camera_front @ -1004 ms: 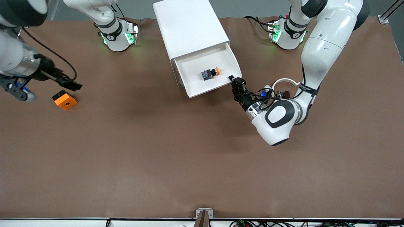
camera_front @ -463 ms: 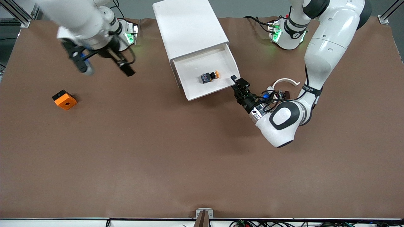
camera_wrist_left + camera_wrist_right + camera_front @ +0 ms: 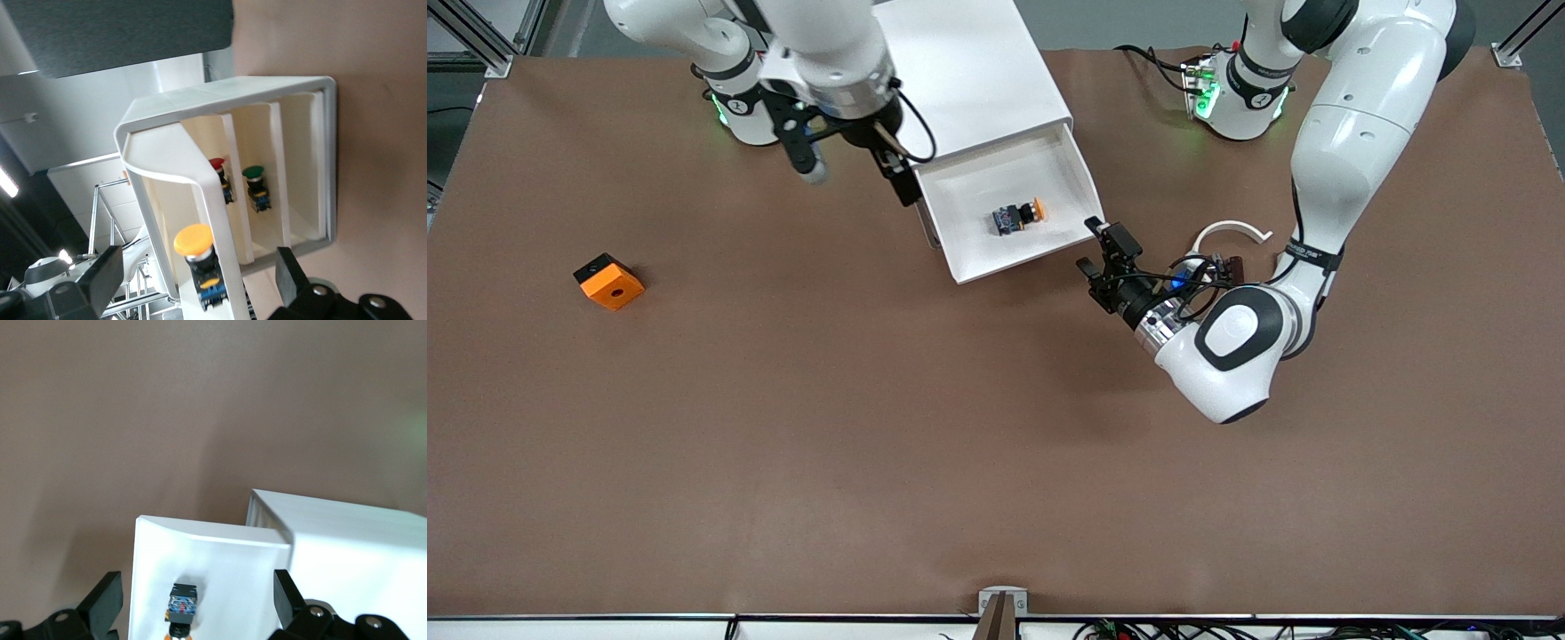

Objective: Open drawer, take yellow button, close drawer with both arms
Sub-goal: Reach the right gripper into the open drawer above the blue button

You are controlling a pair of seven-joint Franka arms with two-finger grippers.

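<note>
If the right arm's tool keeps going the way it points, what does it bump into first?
Probably the open drawer. The right tool, fingers open, hangs over the drawer's edge, pointing down. The button lies farther in, so it likely isn't hit first; depth is uncertain.

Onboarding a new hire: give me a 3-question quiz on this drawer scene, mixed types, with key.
1. True or false: the button lies inside the pulled-out drawer.
2. Multiple choice: the right gripper is (A) over the orange block, (B) by the cabinet at the drawer's corner toward the right arm's end, (C) holding the button.
3. Fill in: the left gripper, fingers open, sits just off the drawer's front corner toward the ____ arm's end.

Key: 1 true; 2 B; 3 left.
</note>
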